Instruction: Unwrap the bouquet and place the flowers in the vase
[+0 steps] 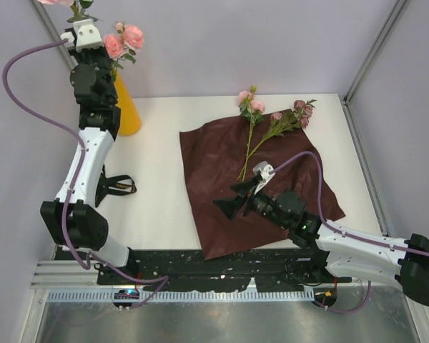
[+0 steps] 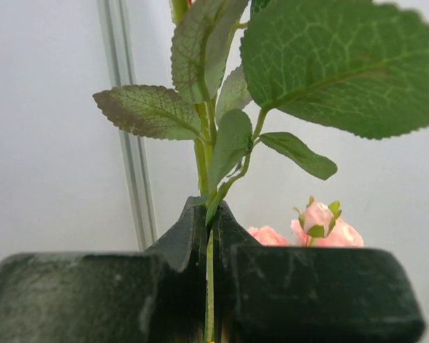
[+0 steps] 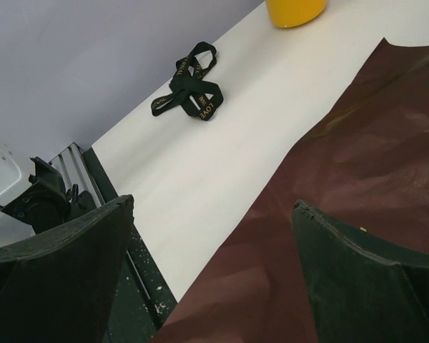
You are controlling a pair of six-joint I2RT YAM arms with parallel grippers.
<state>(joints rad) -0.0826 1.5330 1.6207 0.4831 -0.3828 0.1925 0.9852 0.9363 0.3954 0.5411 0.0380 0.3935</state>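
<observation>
The yellow-orange vase (image 1: 126, 107) stands at the back left, and two pink roses (image 1: 123, 39) rise from about its mouth. High above it, my left gripper (image 1: 80, 20) is shut on a thin green leafy stem (image 2: 209, 286); those roses (image 2: 322, 225) show beyond the fingers. The bouquet lies unwrapped: the dark red paper (image 1: 222, 157) is spread flat, with a pink rose stem (image 1: 250, 106) and a mauve stem (image 1: 299, 111) on its far part. Over the paper's near left side, my right gripper (image 1: 236, 196) is open and holds nothing (image 3: 214, 207).
A loose black ribbon (image 1: 118, 187) lies on the white table left of the paper, beside the left arm, and shows again as a ribbon (image 3: 189, 89) in the right wrist view. Frame posts and grey walls close in the back corners. A black rail (image 1: 200, 261) runs along the near edge.
</observation>
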